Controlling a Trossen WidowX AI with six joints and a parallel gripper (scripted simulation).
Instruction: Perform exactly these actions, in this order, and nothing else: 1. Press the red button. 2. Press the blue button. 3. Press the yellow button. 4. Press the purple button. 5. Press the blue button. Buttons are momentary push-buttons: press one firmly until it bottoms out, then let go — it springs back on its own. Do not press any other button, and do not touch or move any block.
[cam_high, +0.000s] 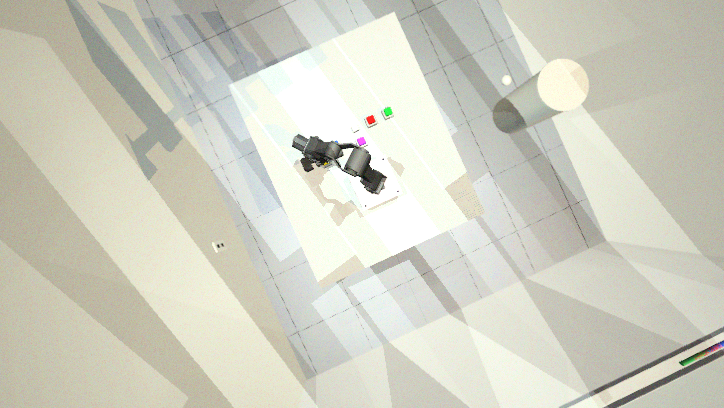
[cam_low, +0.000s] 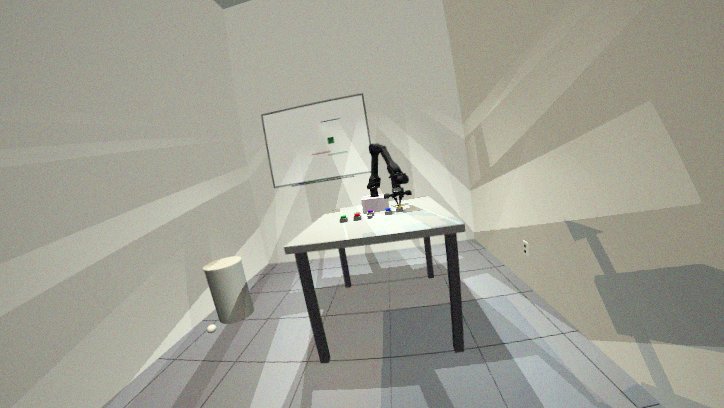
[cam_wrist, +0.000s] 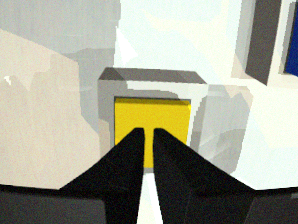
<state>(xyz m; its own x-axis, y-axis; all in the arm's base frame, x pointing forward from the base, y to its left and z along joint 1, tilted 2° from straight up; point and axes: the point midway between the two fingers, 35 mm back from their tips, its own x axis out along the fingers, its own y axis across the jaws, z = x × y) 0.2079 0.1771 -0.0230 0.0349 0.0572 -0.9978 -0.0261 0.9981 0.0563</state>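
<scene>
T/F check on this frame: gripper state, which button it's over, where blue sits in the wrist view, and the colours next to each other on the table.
1. The gripper is shut and holds nothing. True.
2. In the wrist view its fingertips sit over the purple button. False: they are over the yellow button.
3. The blue button shows at the right edge of the wrist view. True.
4. In the top view the red button sits beside a white one. False: its neighbour is the green button.
</scene>
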